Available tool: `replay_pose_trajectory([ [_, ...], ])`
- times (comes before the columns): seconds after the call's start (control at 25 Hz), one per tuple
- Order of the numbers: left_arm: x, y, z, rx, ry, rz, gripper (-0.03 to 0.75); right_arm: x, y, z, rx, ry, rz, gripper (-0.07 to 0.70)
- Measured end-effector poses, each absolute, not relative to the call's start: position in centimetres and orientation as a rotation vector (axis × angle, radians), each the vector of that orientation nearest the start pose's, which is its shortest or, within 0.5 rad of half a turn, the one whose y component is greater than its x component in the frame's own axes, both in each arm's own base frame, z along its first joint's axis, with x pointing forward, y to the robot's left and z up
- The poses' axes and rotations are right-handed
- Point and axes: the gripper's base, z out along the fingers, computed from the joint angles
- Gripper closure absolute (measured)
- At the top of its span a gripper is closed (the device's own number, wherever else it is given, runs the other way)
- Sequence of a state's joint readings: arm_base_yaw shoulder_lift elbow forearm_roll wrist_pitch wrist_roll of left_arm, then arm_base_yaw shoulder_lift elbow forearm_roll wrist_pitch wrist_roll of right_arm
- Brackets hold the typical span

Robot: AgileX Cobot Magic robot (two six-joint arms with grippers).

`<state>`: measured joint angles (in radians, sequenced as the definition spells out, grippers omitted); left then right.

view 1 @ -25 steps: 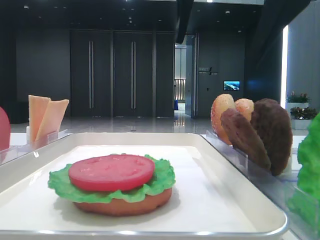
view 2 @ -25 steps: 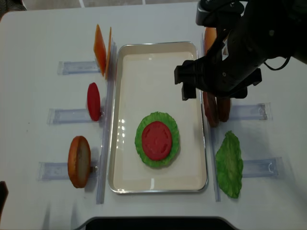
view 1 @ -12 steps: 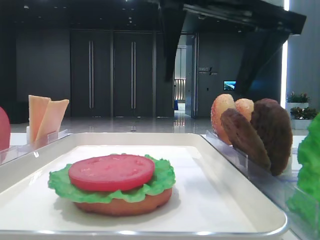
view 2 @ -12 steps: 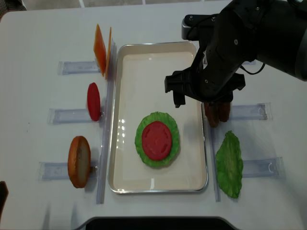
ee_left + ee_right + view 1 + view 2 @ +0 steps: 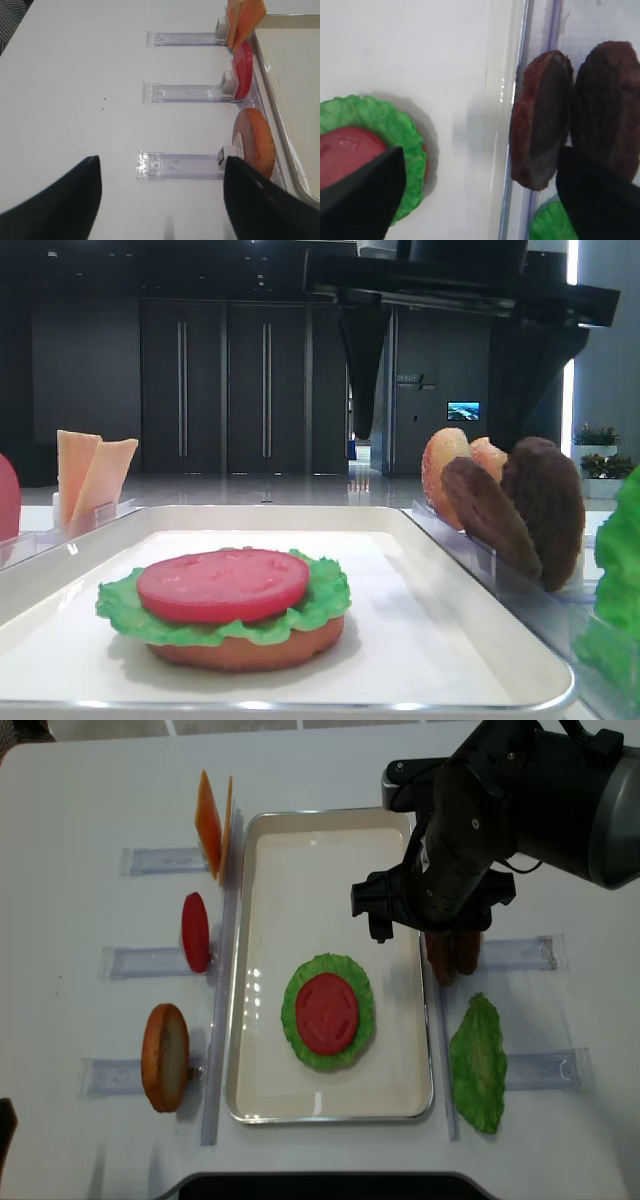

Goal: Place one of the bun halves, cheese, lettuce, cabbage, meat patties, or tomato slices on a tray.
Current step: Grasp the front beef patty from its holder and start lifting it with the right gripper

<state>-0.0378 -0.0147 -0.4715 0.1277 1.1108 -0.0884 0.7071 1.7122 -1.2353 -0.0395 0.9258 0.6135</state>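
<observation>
Right gripper (image 5: 470,185): spread wide and empty above the meat patties (image 5: 542,117)
Patties: stood on edge in a clear holder (image 5: 520,953) beside the tray (image 5: 330,860)
Handling: judged stiff, light, rough; best pinched across the flat faces

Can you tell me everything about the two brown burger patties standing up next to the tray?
The meat patties are two thick round discs, dark brown and rough and lumpy like toy meat. They stand on edge, side by side and tilted, in a clear plastic holder just outside the right rim of the white tray. In the low view the nearer one leans against the other. The right pincer hangs open above them, not touching.
</observation>
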Motion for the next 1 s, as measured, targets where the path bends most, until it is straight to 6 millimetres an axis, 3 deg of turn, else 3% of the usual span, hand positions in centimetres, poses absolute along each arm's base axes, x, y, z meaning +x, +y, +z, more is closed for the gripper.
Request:
replay_pose_trajectory([
  [1.0,-0.6,1.1,26.6,-0.062,2.101,0.079,0.136,27.0,21.9,21.2,-0.165,2.944,0.089,0.052],
])
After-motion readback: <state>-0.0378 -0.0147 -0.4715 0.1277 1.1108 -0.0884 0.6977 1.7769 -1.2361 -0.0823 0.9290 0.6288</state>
